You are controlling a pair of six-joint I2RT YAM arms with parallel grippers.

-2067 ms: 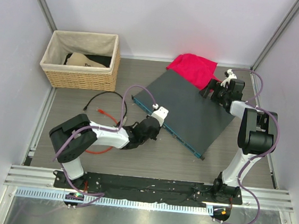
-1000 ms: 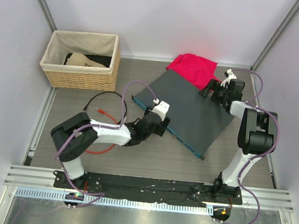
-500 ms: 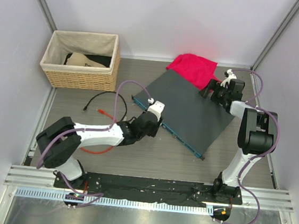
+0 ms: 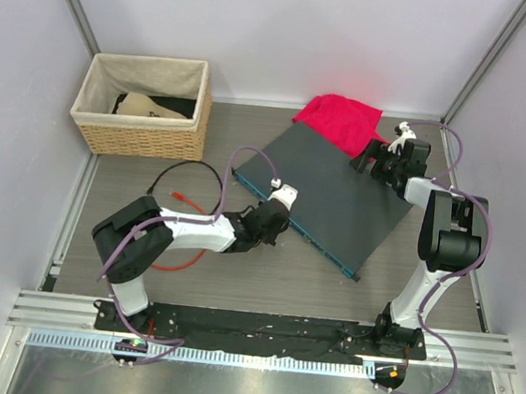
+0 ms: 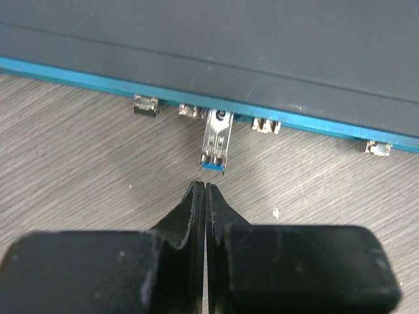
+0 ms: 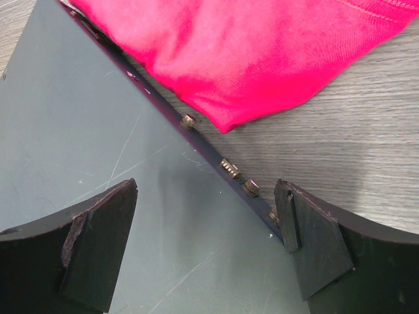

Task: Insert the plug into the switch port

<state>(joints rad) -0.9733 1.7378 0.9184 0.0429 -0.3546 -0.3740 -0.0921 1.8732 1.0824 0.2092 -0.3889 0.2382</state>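
The dark-grey flat box [image 4: 335,186] lies at an angle in the middle of the table. Its teal front face [image 5: 78,72] carries a row of small switch ports [image 5: 145,104]. A silver plug [image 5: 216,140] with a blue end sticks out of one port. My left gripper [image 5: 205,188] is shut with nothing between its fingers, its tips just short of the plug's blue end; in the top view the left gripper [image 4: 275,219] is at the front face. My right gripper [image 6: 206,242] is open and straddles the box's back edge [image 6: 216,163]; it also shows in the top view [image 4: 372,160].
A woven basket [image 4: 146,105] stands at the back left. A red cloth [image 4: 339,120] lies behind the box and fills the top of the right wrist view [image 6: 249,52]. A black cable [image 4: 176,174] and a red cable [image 4: 176,263] lie near the left arm.
The left arm swung and shifted its gripper a little along the box's front face, then came back near the same spot. The right arm has not moved.
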